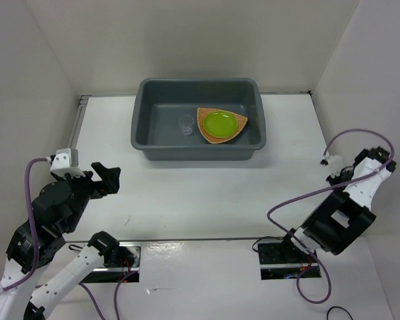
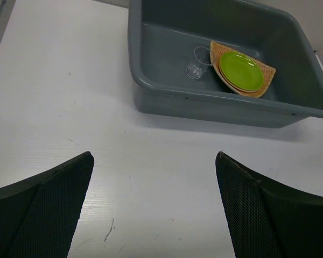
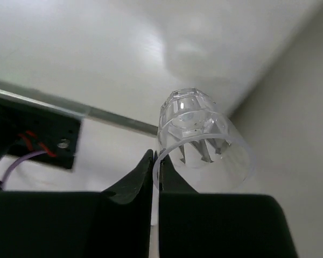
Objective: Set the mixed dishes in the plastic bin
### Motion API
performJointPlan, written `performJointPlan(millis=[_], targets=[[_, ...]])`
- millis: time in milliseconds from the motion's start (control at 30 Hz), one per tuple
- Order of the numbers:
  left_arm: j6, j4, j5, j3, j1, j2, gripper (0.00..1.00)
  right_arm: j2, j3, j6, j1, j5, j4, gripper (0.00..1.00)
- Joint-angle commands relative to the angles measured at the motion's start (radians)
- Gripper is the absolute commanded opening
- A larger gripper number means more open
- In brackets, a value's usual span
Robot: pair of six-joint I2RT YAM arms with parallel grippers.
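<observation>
From above, the plastic bin (image 1: 200, 152) sits on the table (image 1: 207, 193) at the middle of the far edge. Inside it, toward its right end, the orange-tan woven plate (image 1: 242, 124) lies flat with the lime-green plate (image 1: 220, 123) stacked on it. A clear glass (image 1: 186, 125) stands upright just to their left. The left gripper (image 1: 112, 180) hovers near the left edge with its jaws spread wide and nothing between them, well apart from the bin. The right arm (image 1: 347, 213) is folded at the right edge, also well away from the bin.

In the left wrist view, both dark fingers (image 2: 59, 207) stand far apart at the bottom over bare tabletop. The bin lies ahead of them and slightly right, and both plates and the glass show inside it.

In the right wrist view, the right gripper (image 3: 155, 167) has its jaws pinched narrowly on the rim of a clear faceted cup (image 3: 202, 137), which tilts with its base pointing away. Below it are the tabletop and a black mounting plate (image 3: 37, 140) with red wires at the near edge.
</observation>
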Motion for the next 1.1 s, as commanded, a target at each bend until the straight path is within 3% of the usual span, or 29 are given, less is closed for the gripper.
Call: performJointPlan(millis=[0,67,100,133,200,233,333,467,600,800,1067], targets=[[-0.010,0.039,-0.018,-0.002,-0.002,-0.013,1.00,-0.184,0.275,0.090,0.172,-0.072,-0.074,0.00],[-0.010,0.039,-0.018,-0.002,-0.002,-0.013,1.00,-0.264,0.360,0.133,0.329,-0.072,-0.074,0.00],[-0.010,0.039,-0.018,-0.002,-0.002,-0.013,1.00,-0.301,0.454,0.232,0.519,-0.046,-0.074,0.00],[-0.010,0.039,-0.018,-0.002,-0.002,-0.013,1.00,-0.292,0.510,0.302,0.620,-0.027,-0.064,0.00],[-0.010,0.039,-0.018,-0.002,-0.002,-0.013,1.00,-0.179,0.688,0.534,0.815,0.069,-0.074,0.00],[-0.019,0.039,-0.018,-0.002,-0.002,-0.013,1.00,-0.130,0.737,0.595,0.978,0.104,-0.074,0.00],[-0.019,0.039,-0.032,-0.002,-0.002,-0.013,1.00,0.049,0.900,0.699,1.180,0.100,-0.074,0.00],[-0.019,0.039,-0.032,-0.002,-0.002,-0.013,1.00,0.309,1.171,0.713,1.328,0.065,-0.074,0.00],[-0.019,0.039,-0.032,-0.002,-0.002,-0.013,1.00,0.562,1.395,0.681,1.475,0.137,-0.074,0.00],[-0.029,0.030,-0.041,-0.002,-0.002,-0.013,1.00,0.900,1.740,0.712,1.544,0.073,-0.074,0.00],[-0.019,0.030,-0.032,-0.002,-0.002,-0.013,1.00,1.093,1.788,0.694,1.587,0.054,-0.074,0.00]])
